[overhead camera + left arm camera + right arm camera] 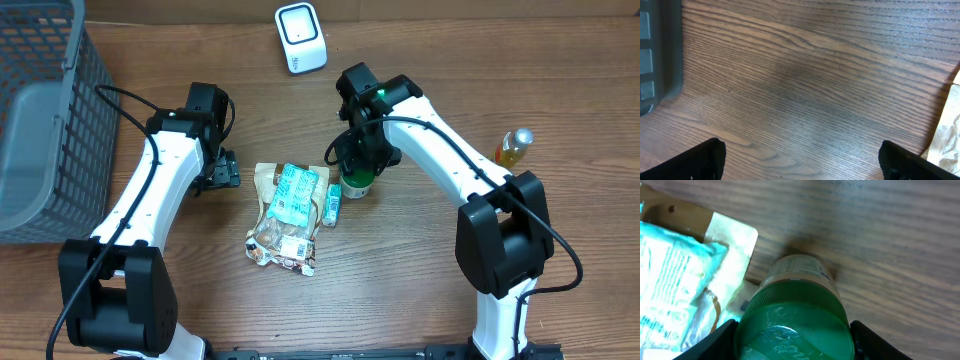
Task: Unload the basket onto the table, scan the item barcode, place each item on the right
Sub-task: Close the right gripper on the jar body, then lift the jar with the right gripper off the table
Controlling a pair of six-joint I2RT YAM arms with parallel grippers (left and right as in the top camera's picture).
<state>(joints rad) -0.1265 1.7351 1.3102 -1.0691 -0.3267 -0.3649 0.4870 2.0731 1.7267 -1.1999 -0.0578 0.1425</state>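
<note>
A jar with a green lid [356, 184] stands upright on the wooden table, just right of a pile of snack packets [290, 205]. My right gripper [357, 172] comes down over it from above. In the right wrist view the green lid [795, 325] fills the gap and both black fingers [715, 342] press its sides, so my right gripper [792, 341] is shut on the jar. No barcode shows on it. The white scanner [300, 38] stands at the back middle. My left gripper [222, 170] hangs wide open left of the packets, with only bare wood between its fingers [700, 160].
A grey mesh basket [40, 120] fills the far left; its dark wall [660, 50] shows in the left wrist view. A small teal packet [332, 205] lies against the jar. A yellow bottle [514, 148] stands at the right.
</note>
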